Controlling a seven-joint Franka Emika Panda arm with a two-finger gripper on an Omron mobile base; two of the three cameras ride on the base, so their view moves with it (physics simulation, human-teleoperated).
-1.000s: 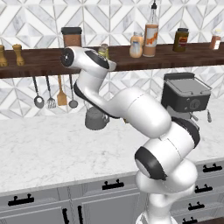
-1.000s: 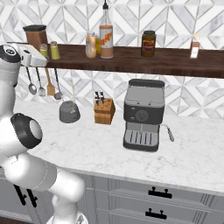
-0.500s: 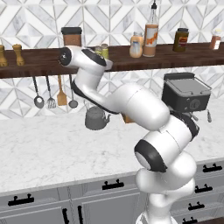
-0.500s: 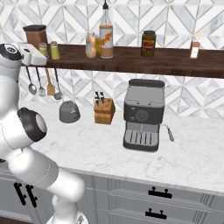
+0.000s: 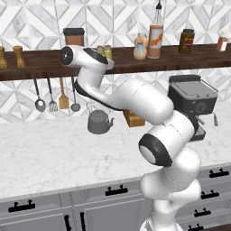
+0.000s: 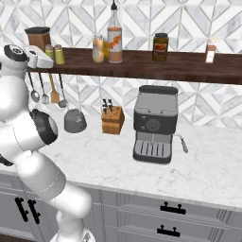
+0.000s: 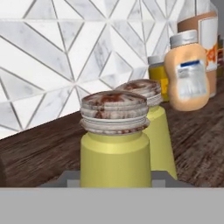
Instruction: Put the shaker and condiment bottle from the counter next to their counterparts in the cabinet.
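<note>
The jaws pinch the shaker (image 7: 115, 144) just beside its twin (image 7: 151, 118) on the shelf (image 7: 43, 148). Best to set it flat, then let go gently without nudging that twin.

A home kitchen, rendered rather than filmed. Shown by a white grey-veined marble counter (image 6: 142, 165) over grey drawer fronts (image 6: 160, 212) with black handles, and a backsplash of geometric marble tiles (image 6: 189, 19). Above the worktop, a long dark wooden wall shelf (image 6: 156, 64) stocked with sauce bottles, jars and small shakers, and beneath it a row of hanging utensils (image 5: 52, 94): ladle, spatula, spoons. On the worktop, an espresso machine (image 6: 153, 124), a wooden knife block (image 6: 112, 120) and a grey kettle (image 5: 98, 122). At the shelf's far left, two brown wooden mills (image 5: 11, 56) and a dark-lidded canister (image 5: 74, 36).
</note>
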